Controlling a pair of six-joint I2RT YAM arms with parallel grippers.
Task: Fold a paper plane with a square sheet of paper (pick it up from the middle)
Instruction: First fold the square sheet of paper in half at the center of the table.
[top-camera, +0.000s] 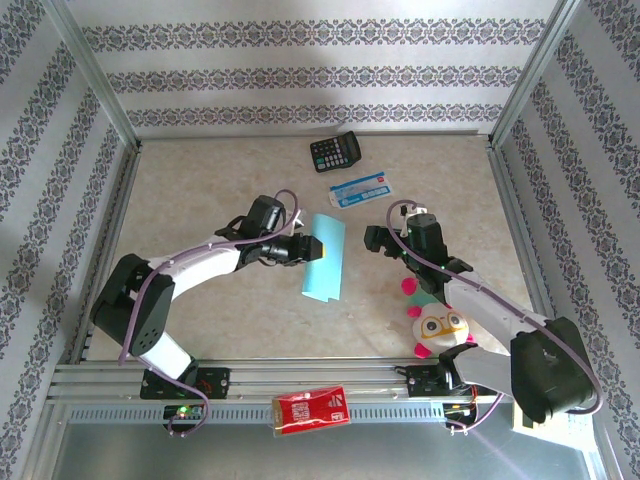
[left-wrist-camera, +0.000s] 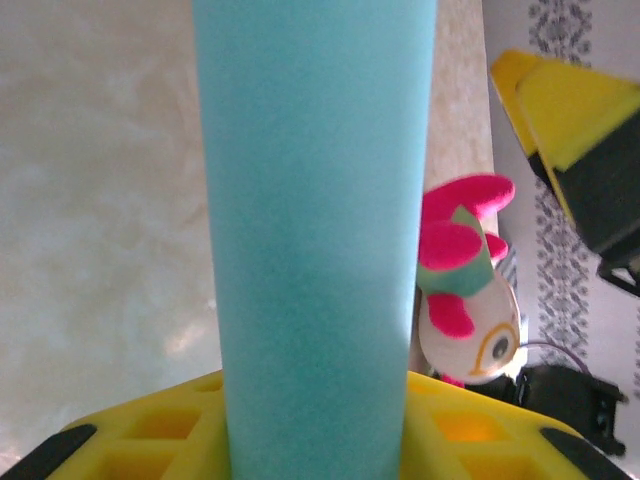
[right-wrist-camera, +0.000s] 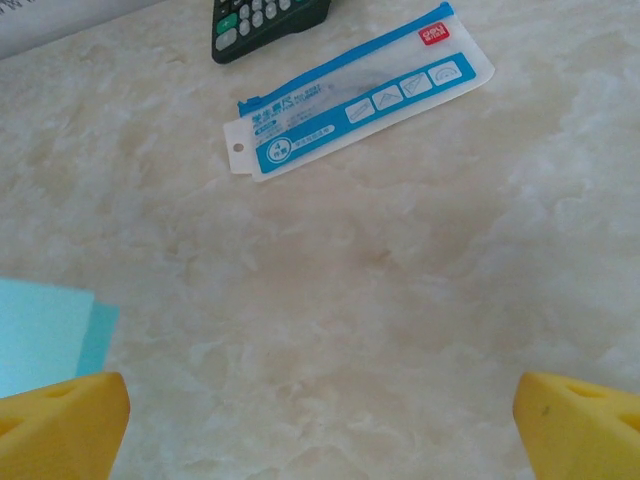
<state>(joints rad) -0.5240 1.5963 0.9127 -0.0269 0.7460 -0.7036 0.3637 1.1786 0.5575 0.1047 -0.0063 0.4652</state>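
Left gripper (top-camera: 312, 247) pinching folded turquoise square sheet of paper (top-camera: 325, 257); right gripper (top-camera: 374, 240) spread; no legible writing.

Patterned wallpaper walls (top-camera: 320, 60) enclose a beige marbled tabletop (top-camera: 220, 180).

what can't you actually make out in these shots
- Top view: how the left gripper meets the folded turquoise paper; too small, jaws hidden by the wrist.
- Left wrist view: the paper's ends, cut off by the top edge and the yellow jaws.
- Right wrist view: most of the calculator, cut off at the top edge.
- Print on the blue-and-white card: too small.
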